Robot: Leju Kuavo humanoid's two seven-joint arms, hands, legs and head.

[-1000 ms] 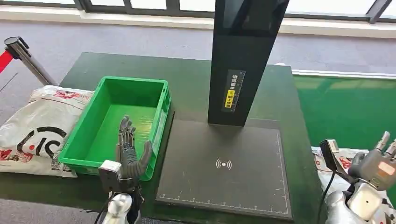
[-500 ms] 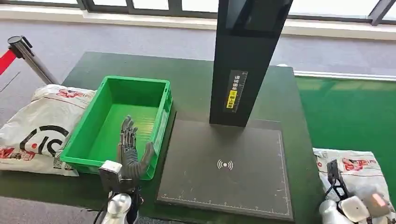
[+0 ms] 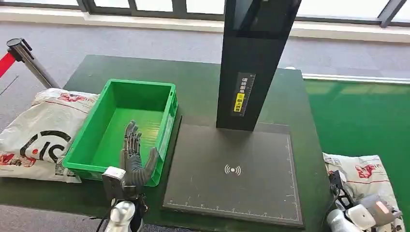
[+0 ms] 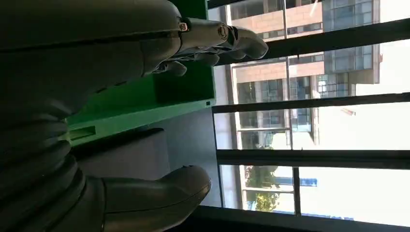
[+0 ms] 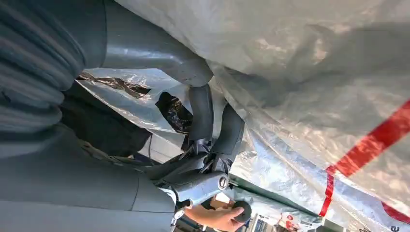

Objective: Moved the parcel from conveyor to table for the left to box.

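White plastic parcel (image 3: 367, 175) with red print, unreadable, lies near right; right hand (image 5: 203, 121) presses it, grasp unclear; left hand (image 3: 133, 157) spread wide.

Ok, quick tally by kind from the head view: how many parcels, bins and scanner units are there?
Parcels: 2, one left of the bin, one on the conveyor by the right hand.
Green bins: 1.
Scanner units: 1.
Total: 4.

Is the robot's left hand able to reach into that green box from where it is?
Probably yes: the left hand hangs open at the green box's near rim, and nothing blocks the box's open top.
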